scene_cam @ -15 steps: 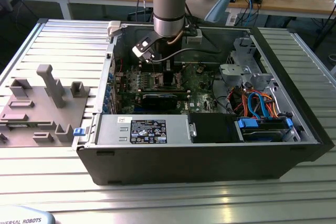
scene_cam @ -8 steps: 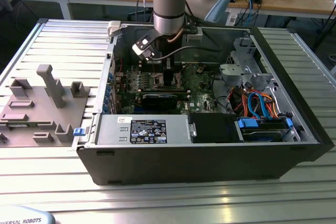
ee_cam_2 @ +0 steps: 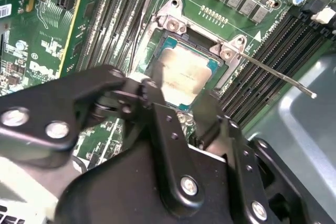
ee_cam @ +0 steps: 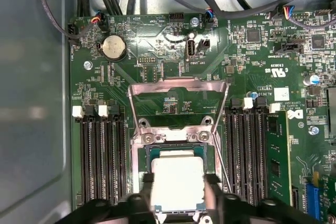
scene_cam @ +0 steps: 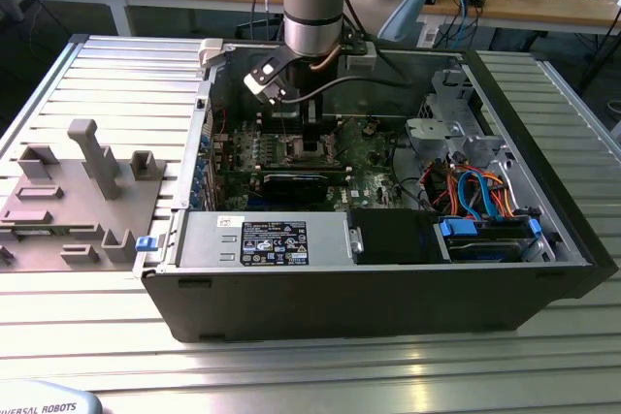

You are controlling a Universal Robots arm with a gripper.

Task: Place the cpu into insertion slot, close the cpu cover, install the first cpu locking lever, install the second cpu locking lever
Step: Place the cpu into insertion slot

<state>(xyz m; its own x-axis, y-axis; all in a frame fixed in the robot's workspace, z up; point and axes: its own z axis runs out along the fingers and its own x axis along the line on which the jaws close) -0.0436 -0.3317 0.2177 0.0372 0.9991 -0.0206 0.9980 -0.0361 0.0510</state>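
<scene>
- cpu (ee_cam: 177,179): dull silver top, thin green edge round it. Lies over the insertion slot (ee_cam: 173,149), square w/ it. Fully seated or a hair proud, can't tell from either wrist view.
- gripper (ee_cam: 178,188): straight above the slot. Its black fingers (ee_cam: 147,181) are closing on two opposite edges of the cpu, but not yet clamped on the chip, which lies right btwn the tips.
- Second wrist view agrees: gripper (ee_cam_2: 178,95) w/ cpu (ee_cam_2: 181,69) btwn the tips, over the slot.
- cpu cover (ee_cam: 178,84): silvery frame, swung up and open on the slot's side away from the gripper. Board shows thru its cut-out.
- locking lever (ee_cam_2: 278,76): thin metal rod, unlatched, sticking out past one corner of the slot.
- Writing: white printed text and a logo on the green motherboard (ee_cam: 252,66) round the slot, plus a small white sticker (ee_cam: 281,94) w/ print, off to one side of the cover.
- memory slots (ee_cam: 102,156): long black rows flanking the slot on both sides.
- coin battery (ee_cam: 114,47): on the board beyond the raised cover, further from the slot.
- Exterior view: arm (scene_cam: 312,7) reaches down into the open pc case (scene_cam: 388,302), gripper (scene_cam: 310,138) over the slot mid-board.
- label (scene_cam: 274,242): dark blue and white, dense print and symbols, on the grey power supply (scene_cam: 204,239), which lies nearer the camera than the slot.
</scene>
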